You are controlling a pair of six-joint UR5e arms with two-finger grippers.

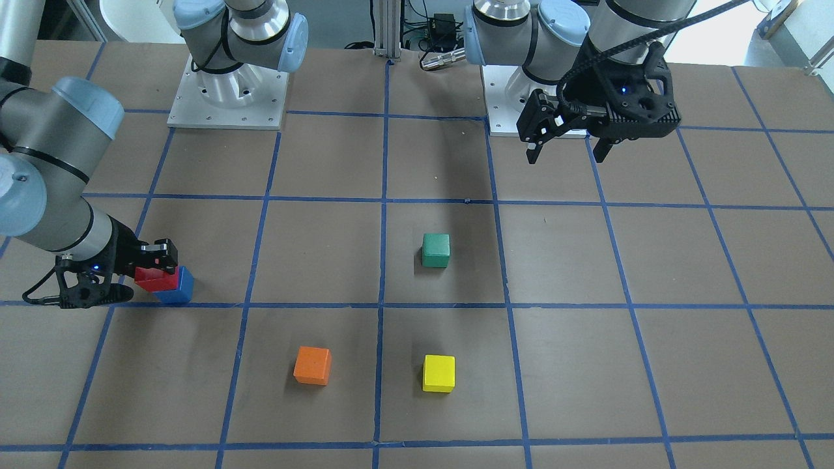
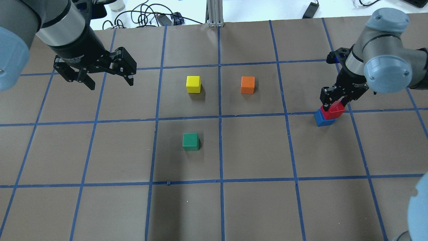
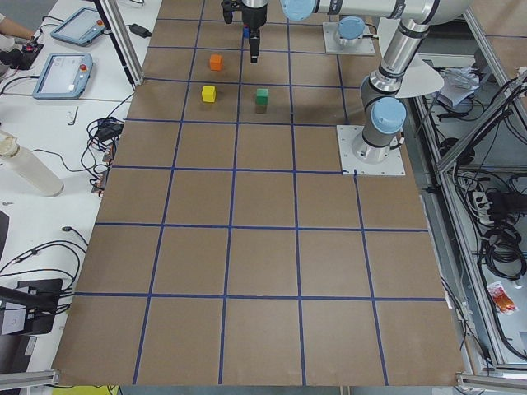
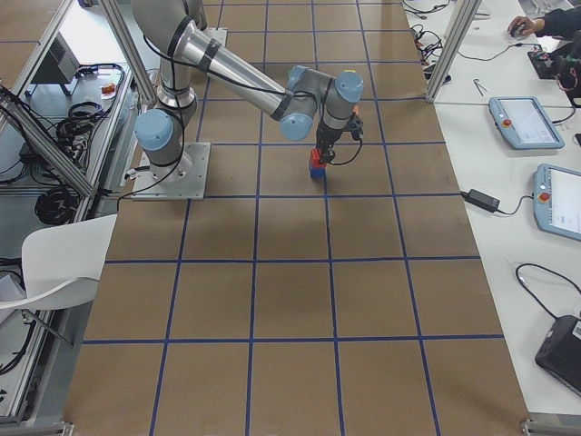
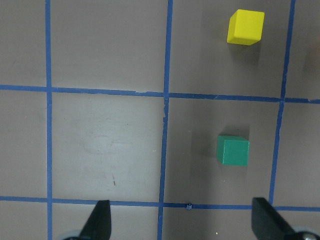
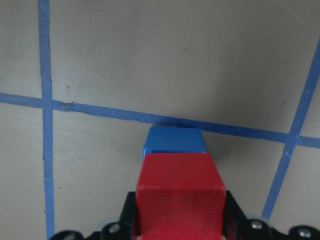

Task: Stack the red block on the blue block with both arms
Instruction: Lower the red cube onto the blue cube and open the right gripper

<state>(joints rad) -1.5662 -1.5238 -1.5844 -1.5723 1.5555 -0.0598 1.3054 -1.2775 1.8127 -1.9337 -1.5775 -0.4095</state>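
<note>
The red block (image 1: pixel 155 280) is clamped between the fingers of my right gripper (image 1: pixel 157 272), at the table's right side. It sits just over the blue block (image 1: pixel 178 290), shifted a little off its centre; I cannot tell whether the two touch. In the overhead view the red block (image 2: pixel 333 110) overlaps the blue block (image 2: pixel 323 119) under the right gripper (image 2: pixel 334 105). The right wrist view shows the red block (image 6: pixel 180 195) in the jaws, with the blue block (image 6: pixel 174 141) showing beyond it. My left gripper (image 2: pixel 111 83) is open and empty, held high over the left side.
A green cube (image 2: pixel 191 141) lies near the table's middle, with a yellow cube (image 2: pixel 193 84) and an orange cube (image 2: pixel 247 84) farther out. The left wrist view shows the green cube (image 5: pixel 232 150) and the yellow cube (image 5: pixel 245 27). The arm bases (image 1: pixel 227 98) stand at the robot's edge.
</note>
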